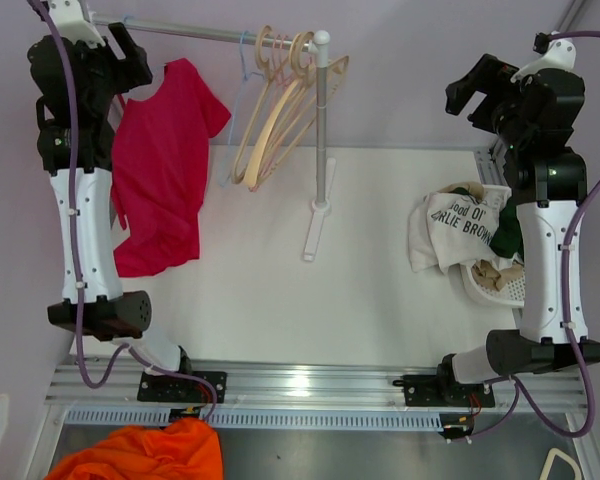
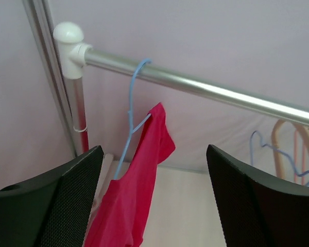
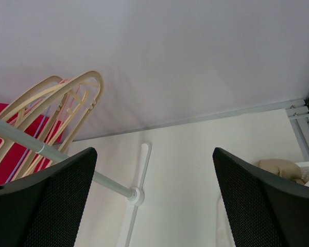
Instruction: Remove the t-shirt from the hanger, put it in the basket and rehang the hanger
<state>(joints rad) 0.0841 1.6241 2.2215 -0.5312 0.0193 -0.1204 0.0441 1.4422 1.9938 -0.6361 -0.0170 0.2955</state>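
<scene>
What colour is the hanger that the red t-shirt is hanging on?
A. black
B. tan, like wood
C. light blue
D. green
C: the left wrist view shows the red t-shirt draped on a thin light blue hanger hooked over the metal rail, while the tan hangers sit further along the rail, away from it.

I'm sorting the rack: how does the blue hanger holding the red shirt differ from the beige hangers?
The blue hanger is thin; the beige hangers are thicker. The blue hanger carries the red t-shirt; the beige hangers are bare. The blue hanger sits near the left end of the rail; the beige hangers bunch at its right end. All hang on one rail.
</scene>
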